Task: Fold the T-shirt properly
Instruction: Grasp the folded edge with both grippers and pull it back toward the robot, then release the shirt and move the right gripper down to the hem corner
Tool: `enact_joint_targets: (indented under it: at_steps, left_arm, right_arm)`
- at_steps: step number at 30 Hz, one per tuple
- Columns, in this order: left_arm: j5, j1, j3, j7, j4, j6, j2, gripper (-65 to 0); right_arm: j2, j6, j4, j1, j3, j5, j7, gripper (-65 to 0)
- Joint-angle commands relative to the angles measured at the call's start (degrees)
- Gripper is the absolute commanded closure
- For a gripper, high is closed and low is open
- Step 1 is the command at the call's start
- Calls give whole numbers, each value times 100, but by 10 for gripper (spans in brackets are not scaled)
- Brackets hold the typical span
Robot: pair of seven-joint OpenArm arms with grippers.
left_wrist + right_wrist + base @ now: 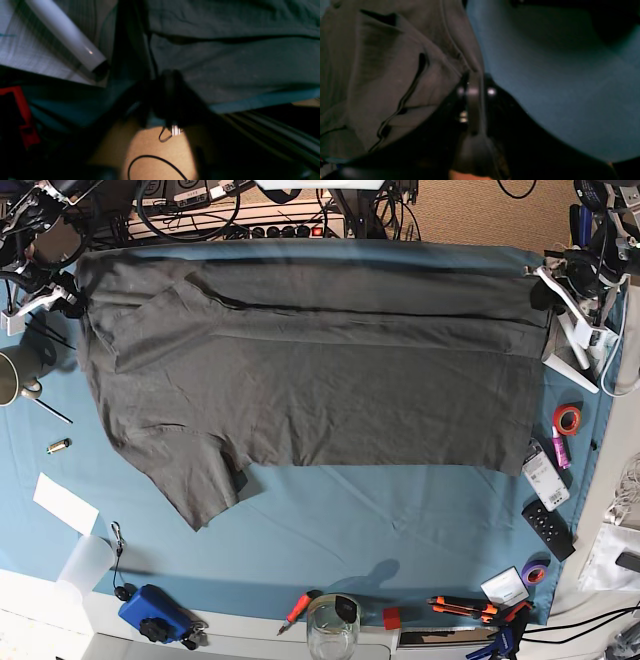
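The dark grey T-shirt [320, 380] lies spread across the teal table cloth [400, 520], its far part doubled over along the back edge and one sleeve pointing toward the front left. My left gripper [552, 285] sits at the shirt's back right corner. In the left wrist view it is a dark blur [170, 80] at the T-shirt's [225, 70] edge. My right gripper [63, 295] is at the back left edge. In the right wrist view a strip of the T-shirt's [382, 87] hem runs between its fingers [475, 86]. Blur hides whether they press it.
A mug [12, 375] stands at the left edge, with a white paper [65, 503] and a blue device [155, 615] nearer the front. A glass jar [332, 625] and orange-handled tools [470, 608] line the front. Tape rolls [568, 418] and remotes [545, 472] are at the right. A white tube [67, 32] is beside the left gripper.
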Motion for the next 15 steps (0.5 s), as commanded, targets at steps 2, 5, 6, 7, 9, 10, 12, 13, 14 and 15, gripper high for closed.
enact_joint_targets:
  at_steps: [2, 5, 6, 7, 9, 10, 12, 13, 14, 15]
  left_arm:
    - [-28, 13, -66, -133, 83, -2, -105, -203]
    - [-26, 13, -66, -149, 98, -4, -107, -218]
    - [-26, 13, -66, -149, 122, -4, -105, -218]
    - [-24, 13, -66, -149, 157, -4, -105, -218]
    - [35, 13, -66, -149, 282, -4, -105, -218]
    - [127, 15, -66, -149, 369, -4, -105, -218]
    - [348, 15, -66, -153, 557, -2, -105, -218]
    - [415, 15, -66, -157, 649, -2, -105, -218]
    - [463, 15, -66, -195, 730, -2, -105, -218]
    - [516, 15, -66, -262, 800, -2, -105, -218]
  right_arm:
    - [173, -2, 107, 17, 52, 131, 87, -163]
    - [247, -37, 109, 17, 52, 219, 47, -168]
    - [299, -76, 114, 17, 55, 302, 47, -168]
    - [372, -96, 114, 17, 55, 428, 47, -168]
    - [533, -92, 118, 22, 55, 518, 47, -168]
    - [621, -92, 118, 22, 55, 514, 47, -168]
    - [789, -92, 118, 20, 55, 516, 47, -168]
    - [866, -92, 118, 20, 55, 516, 47, -168]
    - [933, -90, 118, 22, 55, 516, 47, -168]
    - [988, -90, 118, 22, 55, 516, 47, -168]
